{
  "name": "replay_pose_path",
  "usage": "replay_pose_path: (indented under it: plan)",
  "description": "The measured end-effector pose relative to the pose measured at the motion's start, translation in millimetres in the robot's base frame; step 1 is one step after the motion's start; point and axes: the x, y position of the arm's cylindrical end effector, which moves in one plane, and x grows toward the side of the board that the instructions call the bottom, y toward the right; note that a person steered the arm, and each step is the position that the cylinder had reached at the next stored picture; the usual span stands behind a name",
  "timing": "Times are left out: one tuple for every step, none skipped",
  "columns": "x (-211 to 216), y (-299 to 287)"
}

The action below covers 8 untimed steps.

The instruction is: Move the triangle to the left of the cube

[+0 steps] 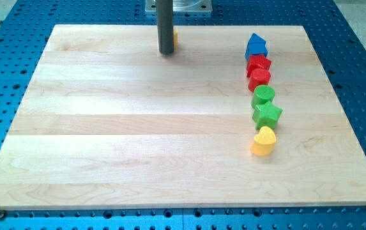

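- Near the view's top, left of centre, my tip (166,52) rests on the wooden board (106,140); the arm ends in a plain dark rod, so no jaws exist to spread or press together.
- Touching the rod's right side, an orange block (175,38) peeks out, mostly hidden; its shape cannot be told.
- Well to the tip's right, a column of blocks runs down the board.
- Topmost are two blue blocks, a triangle with a cube just below it.
- Below them sit two red blocks (259,64) (259,78), touching.
- Next come a green block (264,96) and a green star (267,114).
- Lowest is a yellow heart (264,141).
- Around the board lies a blue perforated table (361,96).
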Motion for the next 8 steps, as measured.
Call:
replay_pose_path:
  plan:
    - [-17, 20]
    - [-24, 26]
    - [-27, 69]
    - [-28, 135]
    - [-32, 193]
    - [-27, 208]
    - [-8, 196]
    - [20, 153]
